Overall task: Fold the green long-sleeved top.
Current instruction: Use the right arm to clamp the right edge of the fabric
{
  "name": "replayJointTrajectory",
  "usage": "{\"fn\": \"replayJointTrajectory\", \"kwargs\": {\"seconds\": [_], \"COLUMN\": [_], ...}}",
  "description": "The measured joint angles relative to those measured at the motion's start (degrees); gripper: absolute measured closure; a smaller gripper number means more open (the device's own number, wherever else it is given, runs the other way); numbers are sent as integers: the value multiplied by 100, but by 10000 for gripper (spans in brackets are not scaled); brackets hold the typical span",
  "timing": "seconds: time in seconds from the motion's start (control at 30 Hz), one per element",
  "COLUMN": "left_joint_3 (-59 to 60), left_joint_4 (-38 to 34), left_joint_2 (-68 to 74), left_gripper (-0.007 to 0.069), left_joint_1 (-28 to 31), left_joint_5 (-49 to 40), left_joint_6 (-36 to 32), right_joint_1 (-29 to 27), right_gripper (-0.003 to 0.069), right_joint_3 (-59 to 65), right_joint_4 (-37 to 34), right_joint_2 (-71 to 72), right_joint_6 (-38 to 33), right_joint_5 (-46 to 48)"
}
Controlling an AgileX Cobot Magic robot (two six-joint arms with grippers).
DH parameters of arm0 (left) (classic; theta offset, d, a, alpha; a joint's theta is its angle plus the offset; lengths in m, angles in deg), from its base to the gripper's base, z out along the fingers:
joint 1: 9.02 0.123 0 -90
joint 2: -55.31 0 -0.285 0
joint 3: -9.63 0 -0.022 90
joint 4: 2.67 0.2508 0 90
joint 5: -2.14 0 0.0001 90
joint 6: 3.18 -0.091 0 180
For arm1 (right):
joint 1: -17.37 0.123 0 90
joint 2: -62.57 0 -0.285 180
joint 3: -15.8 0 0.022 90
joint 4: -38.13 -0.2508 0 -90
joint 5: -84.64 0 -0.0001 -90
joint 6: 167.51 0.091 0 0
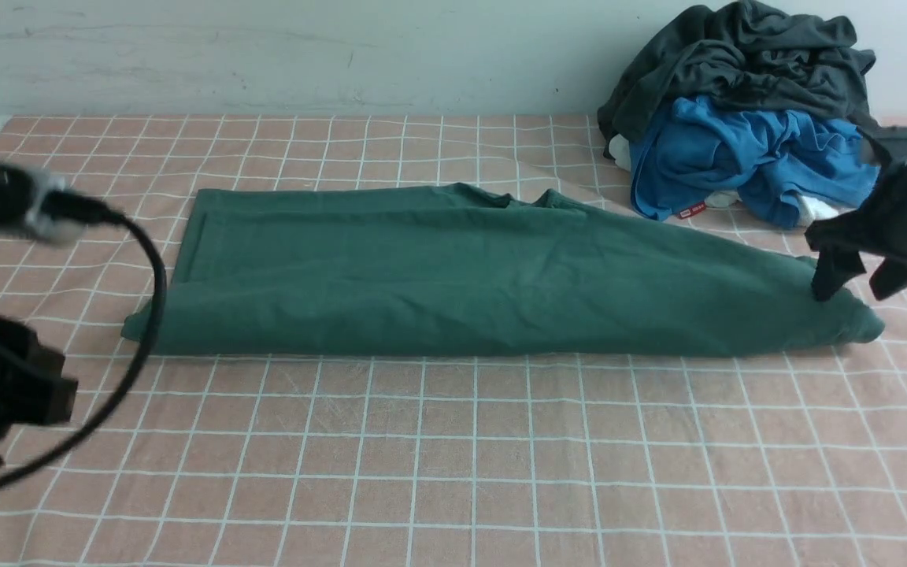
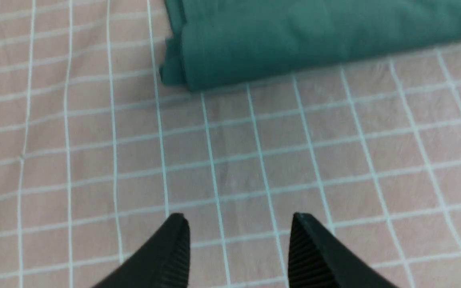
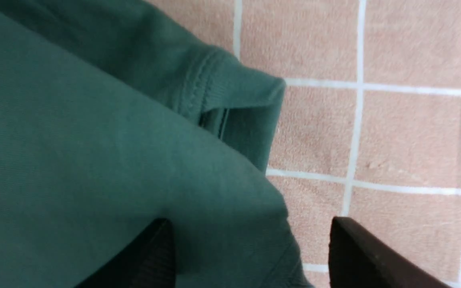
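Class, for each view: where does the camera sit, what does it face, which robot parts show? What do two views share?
Front: between the arms, facing forward over the green top toward the clothes pile; left gripper and right gripper show.
Left wrist: on the left arm, facing the top's end; open fingers show.
Right wrist: on the right arm, above the top's corner; fingers show.
All share the green top.
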Motion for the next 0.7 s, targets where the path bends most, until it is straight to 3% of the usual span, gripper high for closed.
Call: {"fn": "replayJointTrajectory", "kwargs": {"seconds": [0.3, 0.4, 0.53, 0.57, 0.6, 0.7], "left_joint_3": [350, 350, 350, 350, 350, 350], "left_joint_4": [475, 544, 581, 581, 581, 581], "left_joint_2": [108, 108, 108, 108, 108, 108], "left_gripper": [410, 431, 437, 437, 438, 439], "left_joint_1": [0, 0, 0, 0, 0, 0], "left_joint_5": [454, 714, 770, 770, 742, 679], "left_joint_6": [100, 100, 100, 100, 100, 100], "right_joint_1": [-13, -40, -28, -28, -15, -14], "right_gripper": [200, 301, 529, 540, 598, 599], "right_joint_3": [54, 22, -180, -196, -382, -700], "right_joint_4": [-473, -944, -1293, -1293, -1266, -1011], "right_joint_2": [-371, -397, -448, -448, -422, -303], "right_joint_6": [-74, -419, -709, -709, -772, -804], "right_joint_5": [-451, -450, -150, -126, 113, 352]}}
